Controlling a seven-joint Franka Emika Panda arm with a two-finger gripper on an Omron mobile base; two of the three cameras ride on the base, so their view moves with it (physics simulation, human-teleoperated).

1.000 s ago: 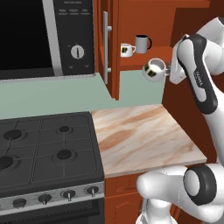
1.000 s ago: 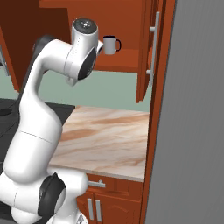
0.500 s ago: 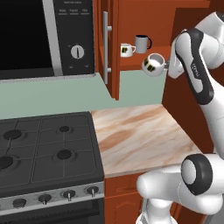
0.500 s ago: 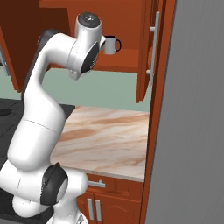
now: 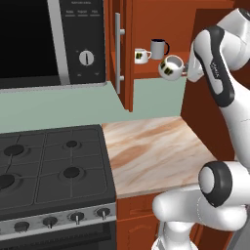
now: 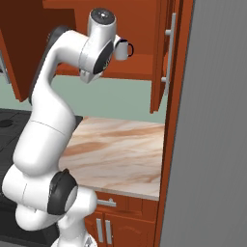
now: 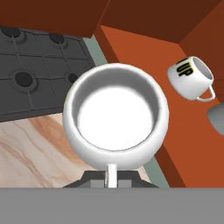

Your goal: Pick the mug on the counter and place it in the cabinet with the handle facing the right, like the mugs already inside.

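The squat white mug (image 5: pixel 171 67) hangs tilted in the air just in front of the cabinet (image 5: pixel 161 19) shelf, emblem toward the left base camera. My gripper (image 5: pixel 187 72) is to its right, shut on its handle. From the hand view I look into the mug (image 7: pixel 116 122) from above; its handle (image 7: pixel 112 174) runs down between my gripper (image 7: pixel 112 180) fingers. Below lies the marble counter (image 5: pixel 151 149), also in the right base view (image 6: pixel 120 149). My arm hides the held mug in the right base view.
On the shelf stand a straighter white mug (image 5: pixel 141 55) (image 7: pixel 190 78) and a grey mug (image 5: pixel 158 49) (image 6: pixel 123 49). The open door's silver bar (image 5: pixel 117 53) hangs left of them. Microwave (image 5: pixel 49 39) and stove (image 5: pixel 49 166) lie left; a grey wall (image 6: pixel 212 120) is right.
The hand has carried the mug a little higher and slightly left, closer to the shelf's front edge. The grip has stayed the same.
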